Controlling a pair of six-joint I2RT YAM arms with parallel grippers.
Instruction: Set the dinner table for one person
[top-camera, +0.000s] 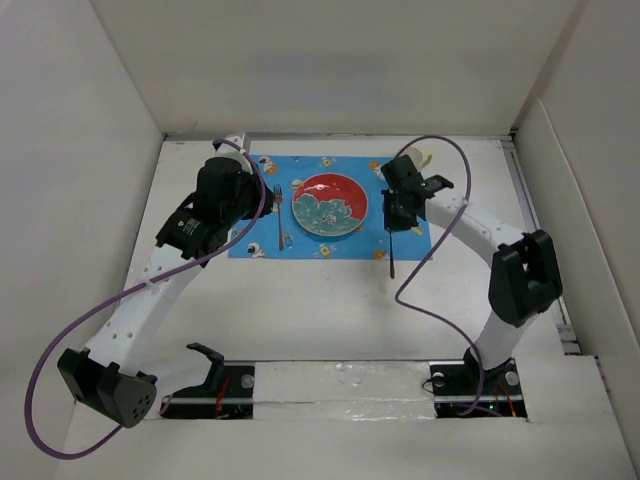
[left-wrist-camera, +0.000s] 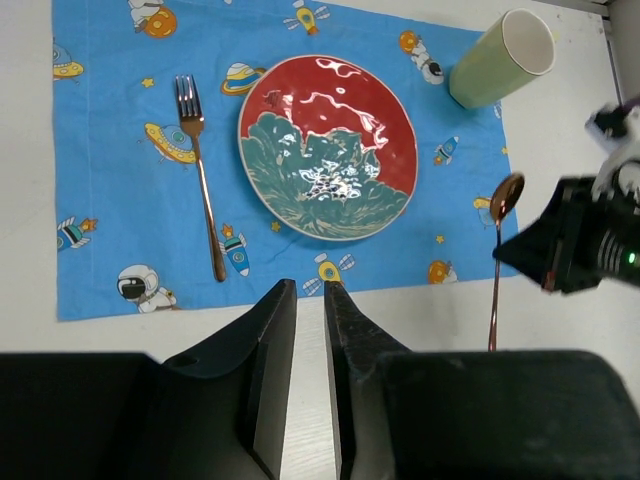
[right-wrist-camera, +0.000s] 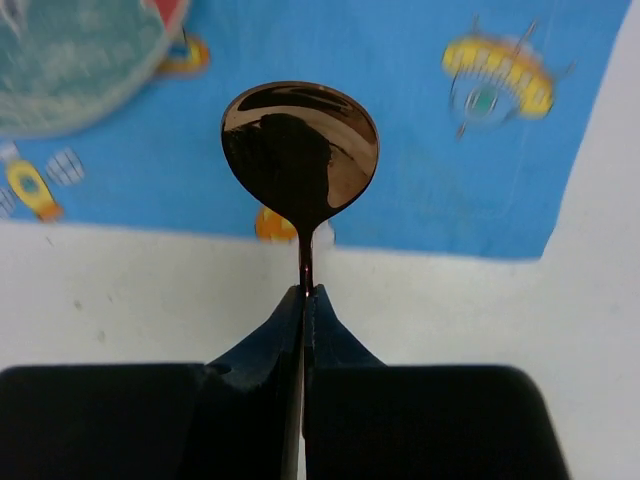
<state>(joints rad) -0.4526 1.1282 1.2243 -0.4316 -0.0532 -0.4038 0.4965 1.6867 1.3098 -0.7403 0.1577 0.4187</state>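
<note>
- White matte dinner table (top-camera: 330, 310): wide flat top filling the top view btwn the side walls; arm bases bolted at its near edge.
- Blue cartoon-print placemat (top-camera: 350, 248): flat on the table's far half, roughly centred btwn the two arms.
- Plate (top-camera: 330, 205), red & teal: middle of the mat. In place.
- Fork (left-wrist-camera: 200, 180), copper-tone: on the mat just left of the plate, tines pointing away from the arms, not touching the plate. In place.
- Cup (left-wrist-camera: 500, 55), pale green: at the mat's far right corner, base at the mat's edge; upright as far as I can tell.
- Spoon (right-wrist-camera: 300, 150), copper-tone: bowl over the mat's right edge, right of the plate; handle runs back over bare table. Can't tell if it rests down or hangs just above.
- Right gripper (right-wrist-camera: 303, 295): jaws closed tight on the spoon's neck, just below the bowl.
- Left gripper (left-wrist-camera: 310, 290): jaws a narrow slit apart, nothing btwn them; hovers over the mat's left end, left of the fork.
- Progress, est.: most of the setting is down. Left to do: lay the spoon right of the plate & let go. No knife or napkin in view.
- Room: the free blue strip btwn plate rim & mat's right edge looks enough for the spoon. The cup sits near its far end, so a near-side approach seems safer.
- Edges: near half of the table is open; side walls (top-camera: 90, 200) well apart from the mat, far wall close behind it; purple cables (top-camera: 399, 296) loop by each arm.
</note>
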